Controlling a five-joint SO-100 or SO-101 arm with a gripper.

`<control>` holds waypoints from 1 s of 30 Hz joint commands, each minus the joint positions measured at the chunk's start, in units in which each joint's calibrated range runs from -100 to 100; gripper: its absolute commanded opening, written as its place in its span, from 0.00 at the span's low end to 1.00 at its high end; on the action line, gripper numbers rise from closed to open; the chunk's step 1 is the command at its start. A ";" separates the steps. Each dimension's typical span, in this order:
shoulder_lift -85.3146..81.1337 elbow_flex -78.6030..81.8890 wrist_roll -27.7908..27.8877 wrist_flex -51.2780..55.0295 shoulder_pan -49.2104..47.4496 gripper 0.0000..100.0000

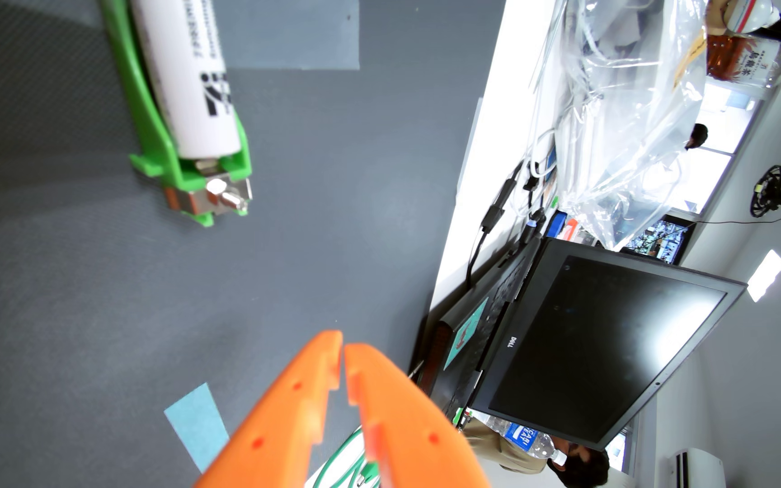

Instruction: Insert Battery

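Observation:
In the wrist view a white cylindrical battery (186, 70) with black print lies inside a green holder (182, 159) at the upper left, on a dark grey mat. A metal terminal with a bolt (222, 194) caps the holder's near end. My orange gripper (343, 347) enters from the bottom centre, well below and to the right of the holder. Its two fingertips meet with only a thin slit between them, and nothing is held.
A piece of light blue tape (198, 422) lies on the grey mat (74, 305) left of the gripper. Past the mat's right edge stand a black Dell laptop (590, 338), cables, a clear plastic bag (628, 117) and bottles.

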 commanded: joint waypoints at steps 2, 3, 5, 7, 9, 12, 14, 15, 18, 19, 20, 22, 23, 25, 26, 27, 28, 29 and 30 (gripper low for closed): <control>-0.41 -0.26 0.12 0.38 -0.45 0.02; -0.41 -0.26 0.12 0.38 -0.45 0.02; -0.41 -0.26 0.12 0.30 0.02 0.02; -0.41 -0.26 0.12 0.38 0.26 0.02; -0.41 -0.26 0.12 0.38 0.14 0.02; -0.41 -0.26 0.12 0.38 0.14 0.02; -0.41 -0.26 0.12 0.38 0.14 0.02; -0.41 -0.26 0.12 0.38 0.14 0.02; -0.41 -0.26 0.12 0.38 0.14 0.02; -0.41 -0.26 0.12 0.38 0.14 0.02; -0.41 -0.26 0.12 0.38 0.14 0.02; -0.41 -0.26 0.12 0.38 0.14 0.02; -0.41 -0.26 0.12 0.38 0.14 0.02; -0.41 -0.26 0.12 0.38 0.14 0.02; -0.41 -0.26 0.12 0.38 0.14 0.02; -0.41 -0.26 0.12 0.38 0.14 0.02; -0.41 -0.26 0.12 0.38 0.14 0.02; -0.41 -0.26 0.12 0.38 0.14 0.02; -0.41 -0.26 0.12 0.38 0.14 0.02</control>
